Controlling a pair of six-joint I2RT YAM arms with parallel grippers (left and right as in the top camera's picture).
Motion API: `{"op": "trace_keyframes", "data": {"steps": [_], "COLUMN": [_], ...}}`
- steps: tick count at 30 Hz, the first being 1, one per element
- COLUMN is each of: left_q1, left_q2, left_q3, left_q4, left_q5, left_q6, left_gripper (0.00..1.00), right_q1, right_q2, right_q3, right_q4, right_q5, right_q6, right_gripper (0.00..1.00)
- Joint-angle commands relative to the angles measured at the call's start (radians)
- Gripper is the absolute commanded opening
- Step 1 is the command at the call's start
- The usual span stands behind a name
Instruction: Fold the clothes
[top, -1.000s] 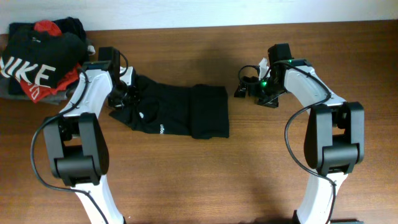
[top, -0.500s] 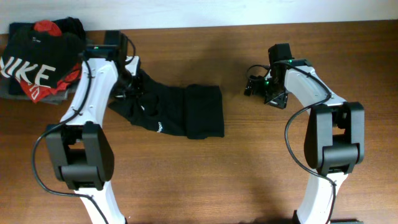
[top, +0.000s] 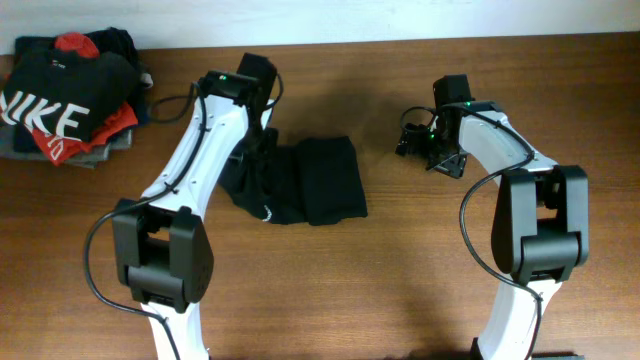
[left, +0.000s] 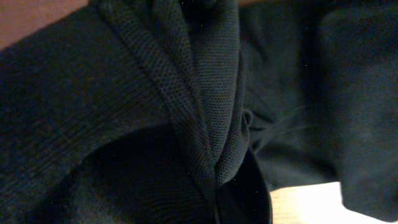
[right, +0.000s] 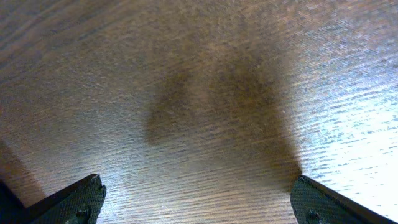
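Black T-shirt (top: 325, 180) in the middle of the tabletop (top: 400, 270), left part all bunched up. Left hand (top: 258, 148) pinched tight on that bunched cloth. Right hand (top: 412, 140) wide apart, holding nothing, over bare wood to the right. Pile of other clothes (top: 60, 110) in the far left corner.

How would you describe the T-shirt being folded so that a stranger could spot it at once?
Start at the wooden table and look near its middle. The black T-shirt lies there, partly folded and bunched at one end. Unlike the NIKE shirt heaped at the far left corner, it is plain, bearing only tiny white lettering.
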Motion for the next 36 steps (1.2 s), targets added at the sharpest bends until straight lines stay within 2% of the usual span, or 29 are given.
{"op": "trace_keyframes", "data": {"steps": [1, 5, 7, 13, 16, 24, 36], "left_q1": [-0.018, -0.036, -0.047, -0.077, -0.097, -0.129, -0.201], "left_q2": [-0.04, -0.04, -0.039, -0.037, -0.033, -0.021, 0.097], "left_q3": [0.097, 0.132, 0.131, 0.131, 0.13, 0.124, 0.124], "left_q4": [-0.011, 0.006, 0.017, 0.045, 0.072, 0.087, 0.088], "left_q5": [-0.035, -0.016, -0.008, -0.008, -0.009, 0.007, 0.035], "left_q6": [-0.051, -0.08, -0.083, -0.083, -0.089, -0.106, -0.106], "left_gripper": [0.0, 0.0, 0.0, 0.0, 0.0, 0.0, 0.0], "right_q1": [-0.002, 0.009, 0.009, 0.013, 0.036, 0.102, 0.108], "right_q2": [-0.015, -0.015, -0.015, -0.015, -0.015, -0.015, -0.009], "right_q3": [-0.024, -0.024, -0.024, -0.024, -0.024, -0.024, -0.028], "right_q4": [-0.003, -0.002, -0.002, -0.004, -0.014, 0.002, 0.001], "right_q5": [0.011, 0.008, -0.005, -0.132, -0.143, -0.142, -0.143], "right_q6": [-0.008, -0.014, -0.014, -0.014, -0.014, -0.001, 0.013], "right_gripper": [0.94, 0.85, 0.75, 0.38, 0.28, 0.27, 0.26]}}
